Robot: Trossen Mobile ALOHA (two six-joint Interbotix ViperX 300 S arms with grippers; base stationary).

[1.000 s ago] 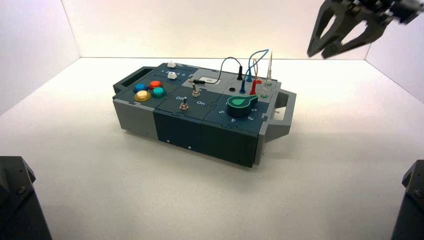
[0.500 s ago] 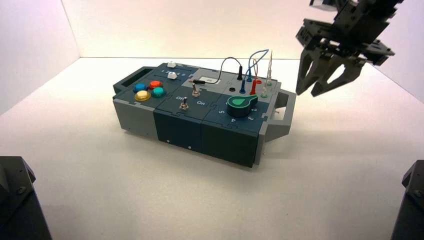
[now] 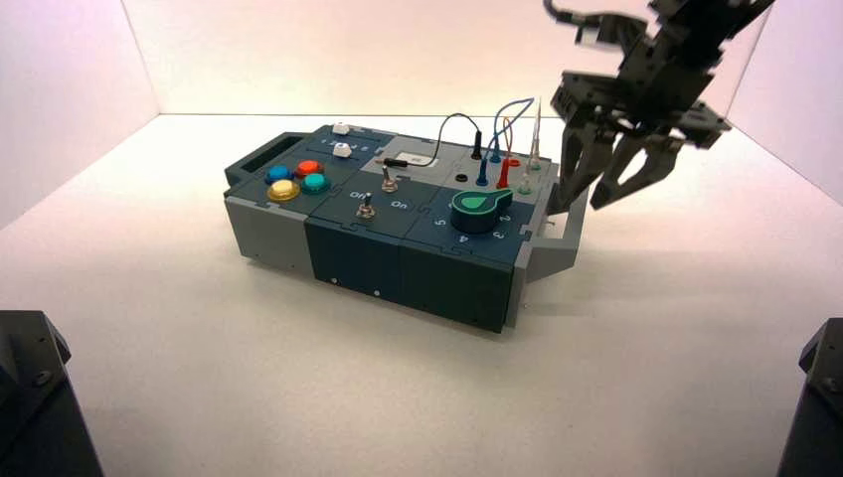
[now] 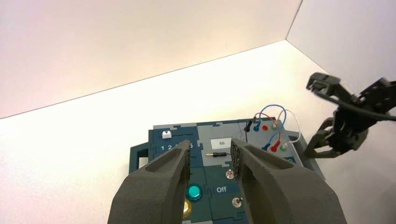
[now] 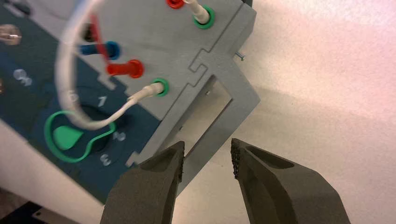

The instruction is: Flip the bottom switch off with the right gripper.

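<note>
The bottom switch [image 3: 366,207] is a small silver toggle on a dark teal tile at the front middle of the box [image 3: 358,253], with white word labels at its sides. The left wrist view shows it [image 4: 237,202] just past the word "Off". My right gripper [image 3: 577,206] hangs open over the grey handle [image 3: 562,224] at the box's right end, well to the right of the switch. In the right wrist view its open fingers [image 5: 207,154] frame that handle [image 5: 224,116] with nothing between them. My left gripper [image 4: 211,144] is open, high above the box.
A green knob [image 3: 478,210] lies between the right gripper and the switch. Behind the knob, wires [image 3: 507,124] and plugs stand up. A twin toggle [image 3: 389,183] sits behind the bottom switch. Coloured buttons [image 3: 296,179] are at the left end. White walls enclose the table.
The right gripper has come down and to the left from the upper right corner to just over the box's right handle. Its fingers have stayed open. The box is unchanged.
</note>
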